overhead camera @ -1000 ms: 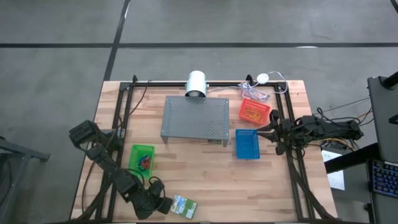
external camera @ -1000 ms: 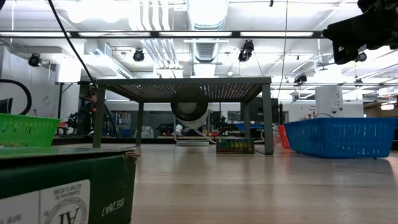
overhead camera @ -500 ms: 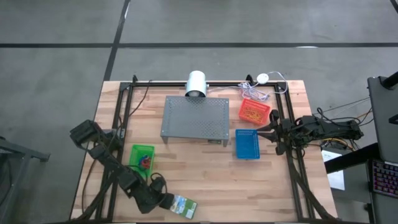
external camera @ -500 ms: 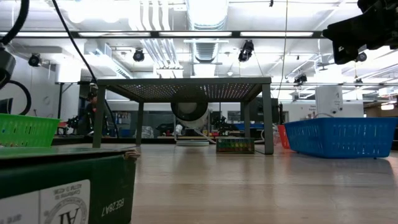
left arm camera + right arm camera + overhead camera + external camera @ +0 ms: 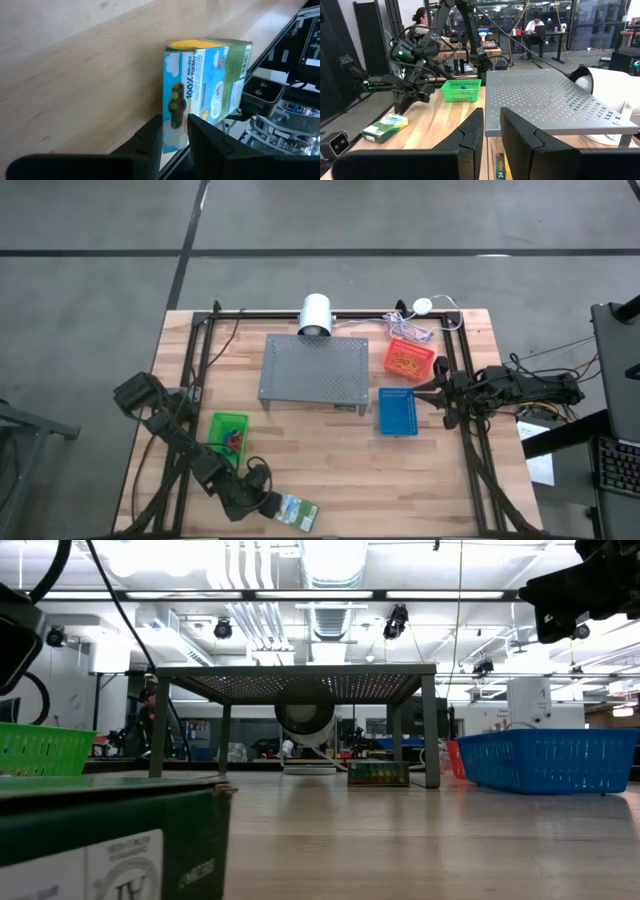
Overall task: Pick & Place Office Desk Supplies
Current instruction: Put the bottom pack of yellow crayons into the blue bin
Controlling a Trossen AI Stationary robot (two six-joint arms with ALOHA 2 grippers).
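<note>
The green-and-yellow crayon box [image 5: 298, 510] lies flat on the wooden table near its front edge. It fills the low view's lower left [image 5: 100, 840] and shows in the right wrist view [image 5: 385, 127]. My left gripper [image 5: 270, 505] reaches it from the left and is shut on the box's near end [image 5: 175, 125]. My right gripper [image 5: 432, 393] waits at the table's right side, shut [image 5: 491, 120], with nothing between its fingers. Small coloured bands lie in the green basket [image 5: 228, 432], and thin orange rubber bands in the red basket [image 5: 409, 358]. My left gripper has the crayon box's end nearest the arm [image 5: 176, 112] between its two fingers. One finger [image 5: 205, 137] lies over the box's broad printed face, the other [image 5: 150, 137] at its edge. The fingers slant down from the table's left. The box rests on the table.
A grey perforated metal stand [image 5: 313, 368] fills the table's middle, with a white cylinder [image 5: 315, 315] behind it. A blue basket [image 5: 398, 412] sits to the stand's right. A small black camera [image 5: 260, 90] stands at the front edge. People sit in the room beyond [image 5: 536, 24].
My left gripper has rolled a little at the wrist while staying on the crayon box. The box has turned slightly on the table: in the low view its printed side has swung round and its right corner has shifted right. My right arm has kept still.
</note>
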